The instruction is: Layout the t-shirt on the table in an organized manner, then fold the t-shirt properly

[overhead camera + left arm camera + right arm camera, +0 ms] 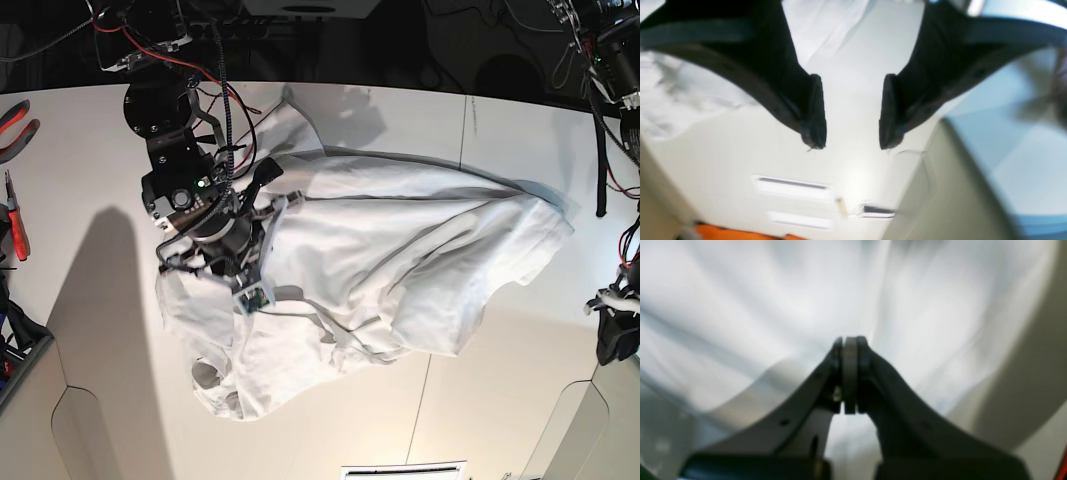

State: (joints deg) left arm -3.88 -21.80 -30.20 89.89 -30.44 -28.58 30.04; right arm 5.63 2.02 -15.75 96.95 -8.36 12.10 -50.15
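Note:
The white t-shirt point(400, 260) lies crumpled across the middle of the table point(80, 130), one end bunched toward the front left. My right gripper point(265, 200) sits at the shirt's left part. In the right wrist view it point(850, 340) is shut, and blurred folds of the t-shirt point(773, 300) lie below its tip, so it grips nothing. My left gripper point(850, 144) is open with nothing between its fingers, above bare table point(740, 160). The t-shirt point(680, 96) shows behind its left finger. In the base view the left gripper point(612, 330) hangs at the right edge, off the shirt.
Red-handled pliers point(15, 120) lie at the table's left edge. A thin seam point(462, 120) crosses the tabletop. White labels point(791, 186) and something orange point(723, 233) sit near the table's front edge. Cables point(600, 150) hang at the back right.

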